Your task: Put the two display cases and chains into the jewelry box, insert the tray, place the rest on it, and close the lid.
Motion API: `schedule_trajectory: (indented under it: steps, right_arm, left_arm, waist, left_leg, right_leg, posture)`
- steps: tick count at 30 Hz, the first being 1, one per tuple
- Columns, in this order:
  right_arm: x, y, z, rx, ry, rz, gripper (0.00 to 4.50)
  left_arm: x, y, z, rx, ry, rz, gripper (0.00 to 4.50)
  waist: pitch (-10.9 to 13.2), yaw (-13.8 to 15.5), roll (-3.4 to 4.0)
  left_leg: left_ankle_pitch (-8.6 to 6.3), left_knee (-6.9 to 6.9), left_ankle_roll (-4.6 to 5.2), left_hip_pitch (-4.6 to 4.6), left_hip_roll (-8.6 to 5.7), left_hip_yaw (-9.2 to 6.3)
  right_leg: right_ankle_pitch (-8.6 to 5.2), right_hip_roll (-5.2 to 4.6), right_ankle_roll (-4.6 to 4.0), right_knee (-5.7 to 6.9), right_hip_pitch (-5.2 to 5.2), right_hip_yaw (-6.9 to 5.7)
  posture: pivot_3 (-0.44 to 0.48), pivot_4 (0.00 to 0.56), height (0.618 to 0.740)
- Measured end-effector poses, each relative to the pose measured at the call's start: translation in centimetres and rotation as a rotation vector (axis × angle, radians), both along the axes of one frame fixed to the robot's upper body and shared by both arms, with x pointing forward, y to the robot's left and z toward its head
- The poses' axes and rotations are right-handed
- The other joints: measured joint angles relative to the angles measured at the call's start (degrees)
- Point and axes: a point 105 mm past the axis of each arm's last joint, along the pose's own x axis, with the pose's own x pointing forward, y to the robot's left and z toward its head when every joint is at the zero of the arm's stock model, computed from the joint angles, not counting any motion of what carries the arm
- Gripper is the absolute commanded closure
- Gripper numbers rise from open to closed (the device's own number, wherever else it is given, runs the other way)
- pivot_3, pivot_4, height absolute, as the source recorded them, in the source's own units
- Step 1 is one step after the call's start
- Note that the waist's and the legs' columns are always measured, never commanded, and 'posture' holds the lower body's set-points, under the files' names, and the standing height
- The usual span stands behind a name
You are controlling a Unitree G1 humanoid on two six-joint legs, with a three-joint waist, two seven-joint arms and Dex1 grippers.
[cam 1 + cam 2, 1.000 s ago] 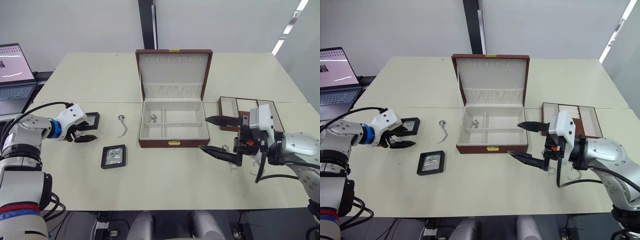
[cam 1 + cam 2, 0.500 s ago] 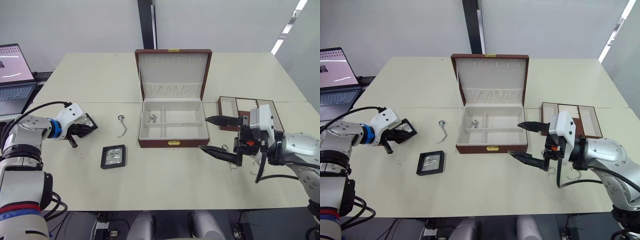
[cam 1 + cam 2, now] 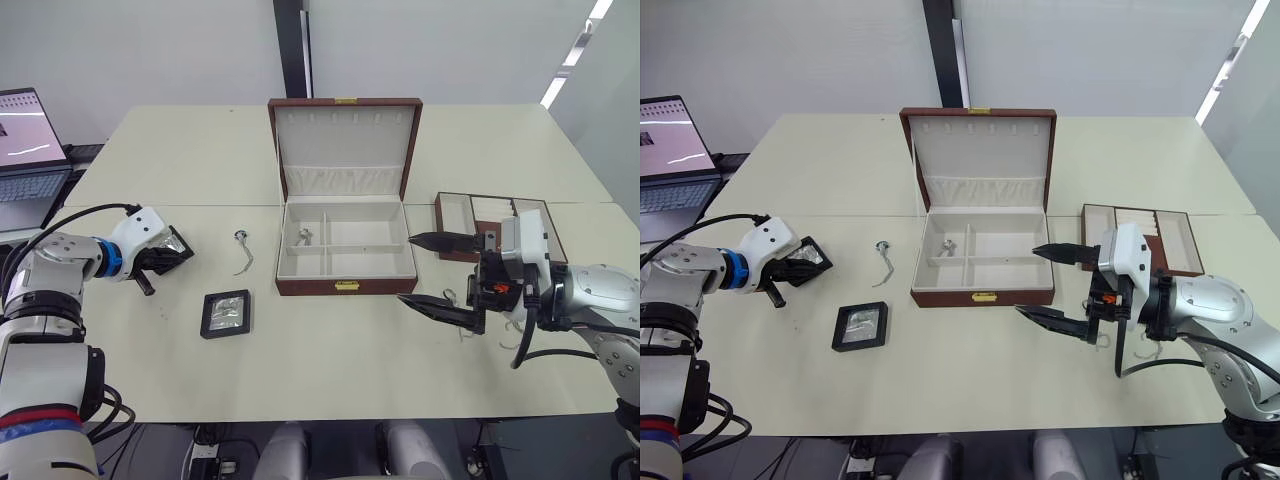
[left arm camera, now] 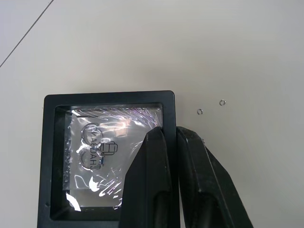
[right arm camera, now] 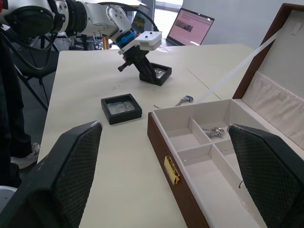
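Observation:
My left gripper is shut on the rim of a black display case, which lies flat on the table at the left. In the left wrist view the fingers pinch the case's edge. A second display case lies flat nearer the front. One chain lies on the table between the cases and the open jewelry box. Another chain sits in the box's back left compartment. My right gripper hangs open right of the box. The tray lies behind it.
A laptop stands open at the far left edge. Two tiny rings lie on the table beside the held case. A small silver piece lies by my right gripper. The box's lid stands upright at the back.
My left gripper, open around the display case a second ago, has shut on its rim and turned it on the table. The right arm has stayed still.

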Motion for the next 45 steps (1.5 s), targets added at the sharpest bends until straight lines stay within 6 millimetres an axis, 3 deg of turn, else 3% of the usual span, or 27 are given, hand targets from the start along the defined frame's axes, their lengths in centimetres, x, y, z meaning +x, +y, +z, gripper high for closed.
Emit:
schedule_trajectory:
  steps: [5,9,15,21,27,32,38,45]
  right_arm:
    - [0.0,0.0,-0.1,-0.002,-0.002,-0.002,0.0]
    - [-0.1,-0.5,-2.0,-0.037,0.025,-0.026,0.0]
    - [0.0,-1.3,-4.4,-0.032,0.079,-0.071,0.0]
    - [0.3,-1.8,-5.2,-0.014,0.093,-0.109,0.0]
    - [0.7,-2.9,-4.9,-0.011,0.064,-0.182,0.0]
    - [0.7,-3.3,-5.1,0.01,0.069,-0.237,0.0]
    - [0.4,-4.3,-4.8,0.013,0.044,-0.316,0.0]
    - [0.0,-5.3,-3.7,0.033,-0.01,-0.43,0.0]
  left_arm:
    - [-0.1,0.0,0.0,-0.007,0.0,-0.003,4.49]
    - [-0.2,-0.5,0.3,-0.028,0.025,-0.039,4.49]
    - [0.4,-2.3,3.7,0.015,-0.034,-0.16,4.49]
    - [0.4,-6.6,7.9,0.025,-0.09,-0.309,4.49]
    - [-1.0,-12.1,12.1,-0.046,-0.118,-0.443,4.49]
    - [-1.7,-16.5,14.3,-0.074,-0.146,-0.586,4.49]
    - [-1.1,-21.2,13.6,-0.087,-0.116,-0.723,4.49]
    - [0.6,-25.9,9.5,-0.019,-0.054,-0.809,4.49]
  waist:
    - [0.0,0.0,0.0]
    - [0.0,0.0,-0.03]
    - [0.0,0.0,-0.2]
    - [0.0,0.0,-0.23]
    - [0.0,0.0,-0.23]
    - [0.0,0.1,-0.23]
    - [0.0,0.2,-0.24]
    - [0.0,0.3,-0.25]
  left_leg:
    - [0.0,0.0,0.0,0.0,0.0,0.0]
    - [0.0,0.0,0.0,-0.04,-0.01,0.02]
    - [0.0,0.01,0.0,-0.05,0.01,0.03]
    - [0.0,0.01,-0.01,-0.07,0.06,0.03]
    - [0.0,0.02,-0.01,-0.05,0.09,0.07]
    - [0.0,0.04,-0.01,-0.05,0.05,0.11]
    - [0.0,0.05,-0.01,-0.05,0.02,0.11]
    - [0.0,0.07,0.0,-0.06,0.0,0.13]
  right_leg:
    - [0.0,0.0,0.0,0.0,-0.01,0.0]
    - [0.0,0.0,0.0,0.0,-0.03,-0.01]
    - [0.0,-0.01,0.0,0.01,-0.04,0.01]
    - [0.0,0.01,0.0,0.01,-0.05,0.01]
    - [0.0,0.04,0.0,0.02,-0.04,0.02]
    - [0.0,0.03,0.0,0.02,-0.02,0.05]
    - [0.0,0.02,0.0,0.0,0.01,0.06]
    - [0.0,0.02,0.0,0.0,0.0,0.09]
  posture:
    - [0.0,0.15,0.74]
    - [0.0,0.15,0.74]
    - [0.0,0.15,0.74]
    - [0.0,0.15,0.74]
    - [0.0,0.15,0.74]
    - [0.0,0.15,0.74]
    - [0.0,0.15,0.74]
    - [0.0,0.15,0.74]
